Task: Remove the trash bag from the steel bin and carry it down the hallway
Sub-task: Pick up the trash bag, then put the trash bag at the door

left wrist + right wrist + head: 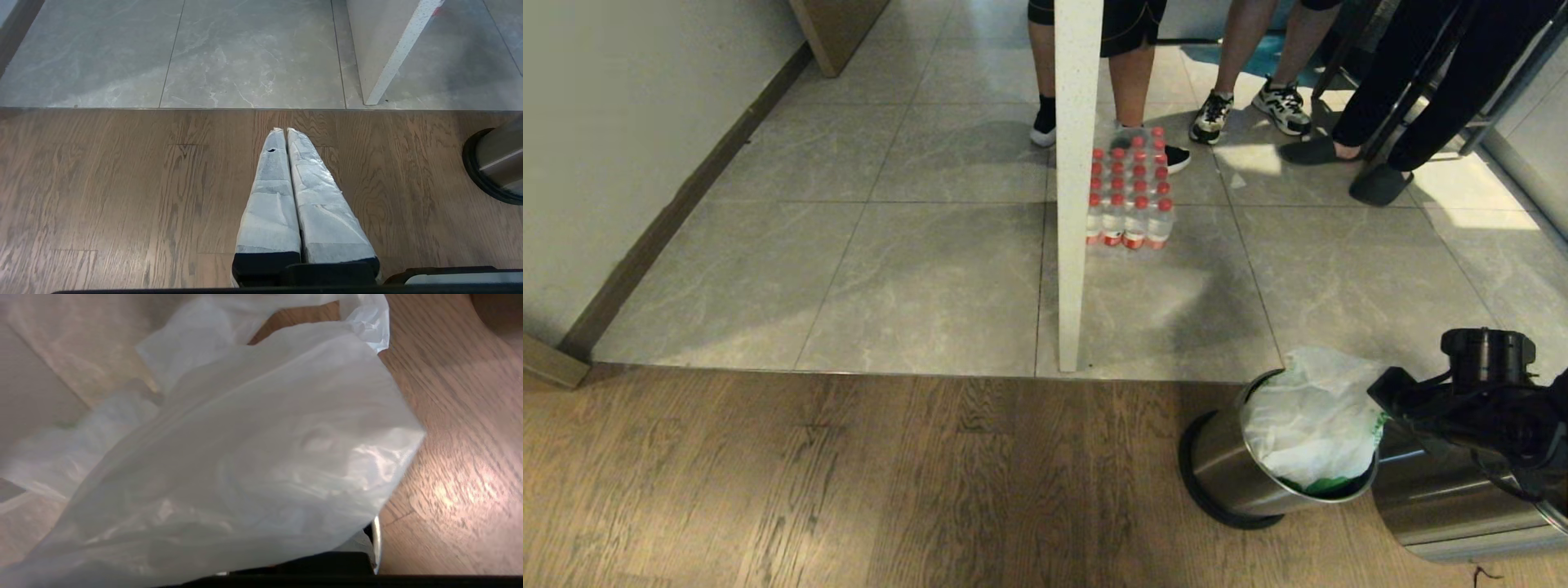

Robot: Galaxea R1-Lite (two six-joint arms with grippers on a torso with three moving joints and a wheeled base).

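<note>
Wood-plank floor up front, meeting grey marbled tiles of the hallway beyond a threshold line. Steel bin sits on the wood near the tile edge, tipped toward the camera, trash bag bunched in its mouth and spilling over the rim. Right arm reaches in just beside the bag; right wrist view is filled with the bag's film right against the camera, and the right pincer reads clenched, probably on the bag, though the fingers themselves are hidden. Left pincer clenched on nothing, parked over bare wood well apart from the bin.

Step in hand, I judge: secure the bag, then lift. Pull straight up along the bin's axis so the film doesn't snag the rim or drag the light bin along; thin plastic could tear.

Room: white post stands on the tiles straight ahead, bottle pack beside it, people's legs behind. Open lane is left of the post, along the wall.
</note>
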